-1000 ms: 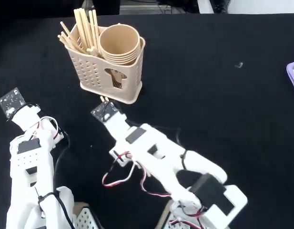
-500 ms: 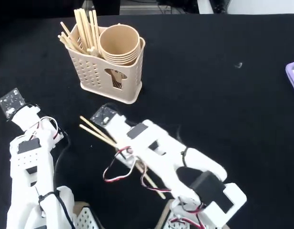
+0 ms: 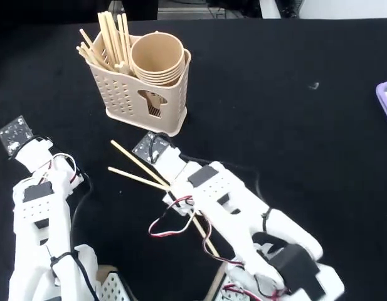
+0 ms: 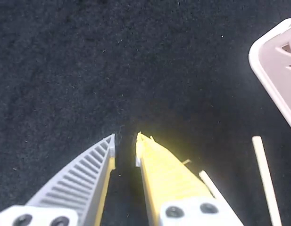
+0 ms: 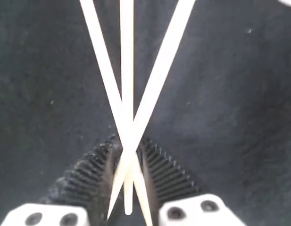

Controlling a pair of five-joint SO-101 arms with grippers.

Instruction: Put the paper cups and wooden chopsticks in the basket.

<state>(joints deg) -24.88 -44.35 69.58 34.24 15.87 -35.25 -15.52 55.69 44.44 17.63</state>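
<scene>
Left gripper [image 4: 125, 136]: jaws near-closed, empty; far left | wooden chopsticks [image 3: 132, 158]: clenched in right gripper [image 5: 128, 141]; crossed, long axis slanting up-left, ends short of the basket | basket [image 3: 143, 106]: just beyond tips; paper cups [image 3: 157, 56] inside

Surfaces: tabletop [image 3: 293, 125], black matt felt-like cloth; basket [image 3: 127, 100], smooth perforated beige plastic; paper cups [image 3: 157, 53], matt brown paper; wooden chopsticks [image 3: 140, 163], pale bare wood.
</scene>
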